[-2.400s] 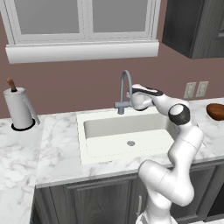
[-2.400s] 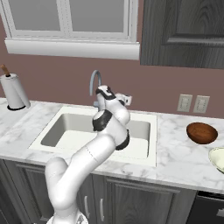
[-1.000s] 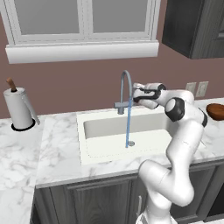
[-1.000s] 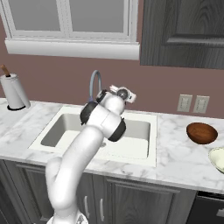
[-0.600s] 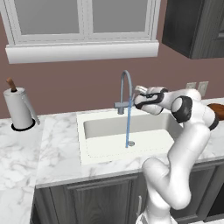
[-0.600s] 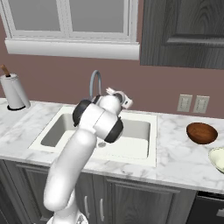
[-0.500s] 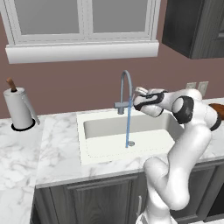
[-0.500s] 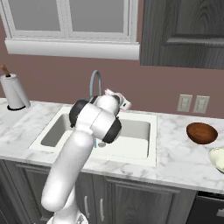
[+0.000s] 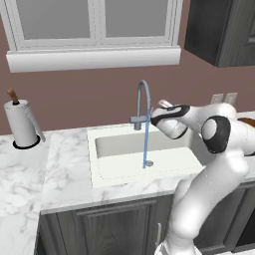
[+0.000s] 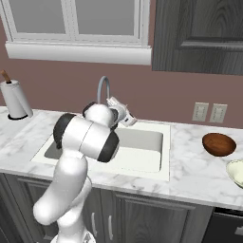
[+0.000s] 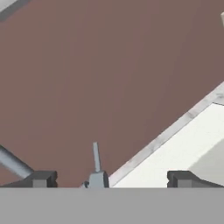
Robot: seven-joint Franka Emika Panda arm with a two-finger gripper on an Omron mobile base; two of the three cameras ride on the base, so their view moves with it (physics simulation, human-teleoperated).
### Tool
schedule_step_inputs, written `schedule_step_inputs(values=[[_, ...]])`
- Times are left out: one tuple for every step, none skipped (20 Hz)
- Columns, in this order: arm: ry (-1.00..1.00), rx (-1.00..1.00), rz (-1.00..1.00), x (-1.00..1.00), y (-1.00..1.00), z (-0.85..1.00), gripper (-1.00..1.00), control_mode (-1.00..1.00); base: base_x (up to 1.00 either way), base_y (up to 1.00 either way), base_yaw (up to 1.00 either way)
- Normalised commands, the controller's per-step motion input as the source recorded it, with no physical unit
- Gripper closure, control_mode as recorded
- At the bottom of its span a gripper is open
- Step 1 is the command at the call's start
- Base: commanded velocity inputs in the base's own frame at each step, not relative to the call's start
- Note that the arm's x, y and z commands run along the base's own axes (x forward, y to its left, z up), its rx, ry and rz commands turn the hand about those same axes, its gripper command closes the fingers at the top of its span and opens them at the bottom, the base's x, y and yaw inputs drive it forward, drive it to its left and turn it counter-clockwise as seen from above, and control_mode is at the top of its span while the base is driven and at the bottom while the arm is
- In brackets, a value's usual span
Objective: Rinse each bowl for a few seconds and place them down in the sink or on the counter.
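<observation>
A glossy reddish-brown bowl (image 10: 219,144) sits on the white marble counter (image 10: 190,166) to the right of the sink (image 10: 142,153), far from the hand. In the left base view only a sliver of the bowl (image 9: 247,121) shows behind my arm. My gripper (image 11: 111,179) hovers over the back of the sink, just right of the grey gooseneck faucet (image 9: 144,103), pointing at the wall. Its fingertips (image 11: 41,178) stand wide apart and open, holding nothing. The faucet's handle (image 11: 96,168) shows just beyond them. A thin stream of water (image 9: 146,144) falls into the sink (image 9: 114,164).
A paper towel holder (image 9: 21,127) stands on the counter at the far left. A pale dish (image 10: 236,172) lies near the right edge, in front of the bowl. A brown wall and a window sill (image 9: 94,57) rise behind the sink.
Water now runs from the faucet, which was dry at first. Over the last second the hand has drawn a little to the right of the faucet and the elbow has swung right.
</observation>
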Motion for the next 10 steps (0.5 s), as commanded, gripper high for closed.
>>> schedule_step_inputs(values=[[0.11, 0.12, -0.04, -0.7, -0.26, 0.56, -1.0, -1.0, 0.0, 0.0, 0.0], [0.13, 0.12, -0.04, -0.68, -0.27, 0.58, -1.0, -1.0, 0.0, 0.0, 0.0], [0.14, 0.12, -0.04, -0.68, -0.25, 0.59, -1.0, -1.0, 0.0, 0.0, 0.0], [0.15, 0.11, -0.04, -0.67, -0.24, 0.61, -1.0, -1.0, 0.0, 0.0, 0.0], [0.15, 0.11, -0.05, -0.66, -0.22, 0.61, -1.0, -1.0, 0.0, 0.0, 0.0], [0.15, 0.12, -0.05, -0.67, -0.22, 0.62, -1.0, -1.0, 0.0, 0.0, 0.0], [0.16, 0.12, -0.06, -0.64, -0.19, 0.64, -1.0, -1.0, 0.0, 0.0, 0.0], [0.16, 0.15, -0.08, -0.63, -0.18, 0.67, -1.0, -1.0, 0.0, 0.0, 0.0], [0.17, 0.16, -0.09, -0.62, -0.14, 0.66, -1.0, -1.0, 0.0, 0.0, 0.0], [0.16, 0.18, -0.1, -0.62, -0.11, 0.65, -1.0, -1.0, 0.0, 0.0, 0.0]])
